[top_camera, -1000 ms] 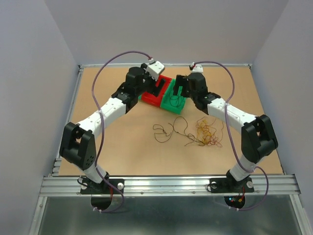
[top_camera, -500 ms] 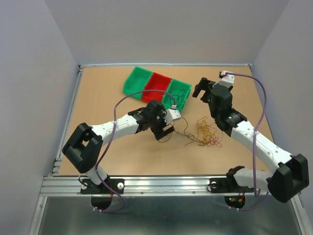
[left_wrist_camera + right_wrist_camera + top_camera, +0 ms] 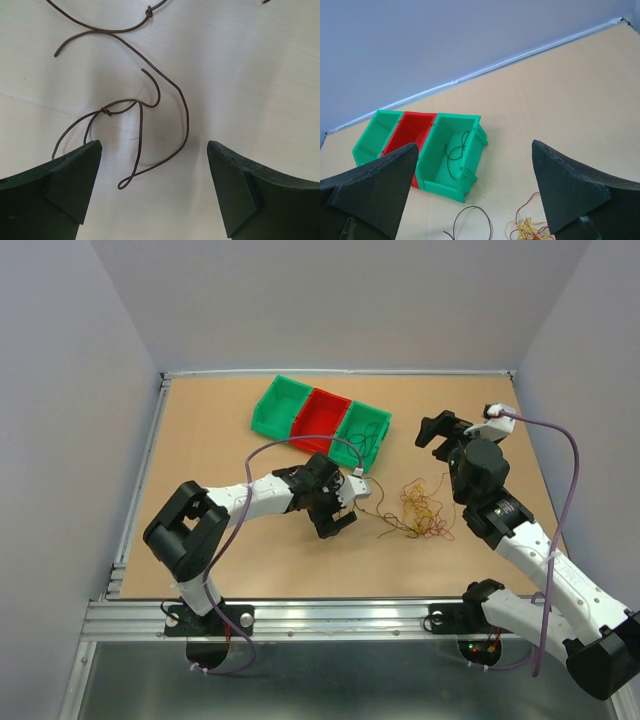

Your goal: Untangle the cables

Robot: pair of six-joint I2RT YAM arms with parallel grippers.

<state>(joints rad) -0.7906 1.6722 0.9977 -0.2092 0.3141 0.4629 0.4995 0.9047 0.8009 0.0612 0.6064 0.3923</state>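
Since half a second ago the left arm (image 3: pixel 262 496) has folded in closer to its base, and the right arm (image 3: pixel 520 530) has swung further out to the right. The left jaws are spread wide, low over the table (image 3: pixel 210 540), and grip nothing. A dark brown cable (image 3: pixel 105 111) lies loose between and ahead of their tips, its looped end in the gap. The right jaws are also spread and empty, high off the table. The orange-yellow clump of cables (image 3: pixel 425 512) lies below them, well apart, between the two pairs of jaws. Ahead of the right jaws a black cable (image 3: pixel 454 152) rests inside the nearest green bin (image 3: pixel 437 182), beside a red bin (image 3: pixel 410 130) and a second green bin (image 3: pixel 372 137).
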